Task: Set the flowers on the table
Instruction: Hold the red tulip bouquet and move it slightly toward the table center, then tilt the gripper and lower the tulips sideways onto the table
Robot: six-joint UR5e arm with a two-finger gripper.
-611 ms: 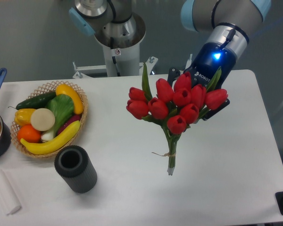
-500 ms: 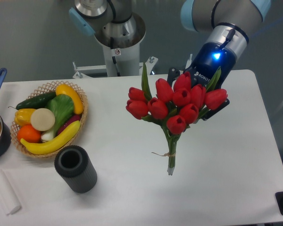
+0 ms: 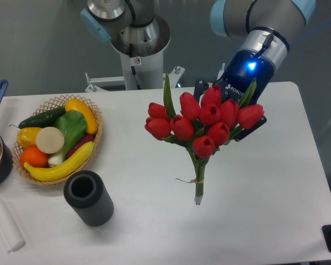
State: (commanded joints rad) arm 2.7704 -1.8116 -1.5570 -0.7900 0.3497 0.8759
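Item: the flowers (image 3: 201, 124), red tulips with green stems tied by light string, blooms spread left and right, stem ends pointing toward the near edge.
Location: above the table (image 3: 154, 221), right of centre; whether the stem tips touch the surface cannot be told.
Tool: the gripper (image 3: 231, 118) sits behind the blooms on the far right; its fingers are hidden, so the opening cannot be told, though the bunch appears carried by it.
Neighbours: basket of vegetables (image 3: 58, 138) at far left; dark cylinder (image 3: 89, 197) near left; both well apart from the bunch.
Risk one: release from height, causing the top-heavy bunch to tip or roll.
Risk two: pressing down stem-first, bending stems or loosening the string.
Risk three: blooms snagging on the fingers at withdrawal.
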